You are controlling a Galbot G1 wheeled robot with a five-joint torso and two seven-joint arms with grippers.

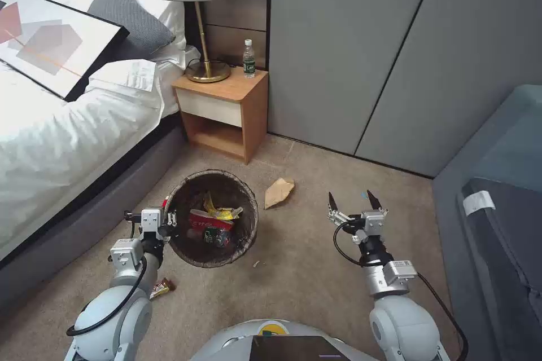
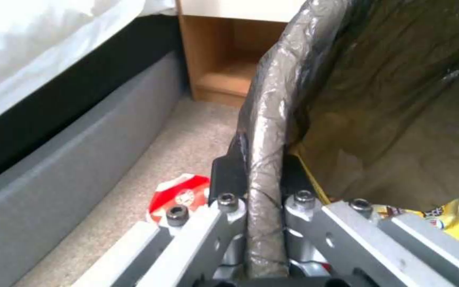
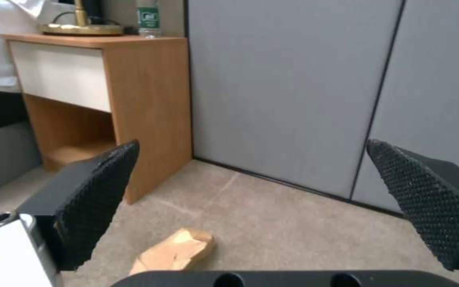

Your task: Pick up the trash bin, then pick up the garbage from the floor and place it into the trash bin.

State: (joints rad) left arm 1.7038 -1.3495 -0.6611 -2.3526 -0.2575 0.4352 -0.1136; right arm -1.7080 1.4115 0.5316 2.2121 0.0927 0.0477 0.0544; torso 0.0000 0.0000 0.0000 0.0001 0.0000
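The trash bin (image 1: 192, 251), lined with a dark bag, hangs tilted just above the carpet with my left gripper (image 1: 171, 223) shut on its near-left rim. In the left wrist view the fingers (image 2: 224, 179) clamp the bag-covered rim (image 2: 264, 131). Inside lie a red carton (image 1: 204, 220), a yellow wrapper (image 1: 221, 212) and a small bottle (image 1: 216, 236). A brown paper bag (image 1: 279, 192) lies on the carpet to the bin's right. My right gripper (image 1: 350, 199) hovers open, right of the bag; the right wrist view shows the bag (image 3: 173, 251) below its fingers (image 3: 94, 199). A red-and-white carton (image 2: 181, 195) lies beside the bin.
A gold-and-red wrapper (image 1: 161, 287) lies on the carpet by my left arm. The bed (image 1: 62, 146) runs along the left, a nightstand (image 1: 223, 115) with lamp and bottle (image 1: 249, 59) stands behind the bin. Grey wardrobe doors (image 1: 367, 51) close the back; a grey sofa (image 1: 497, 208) is on the right.
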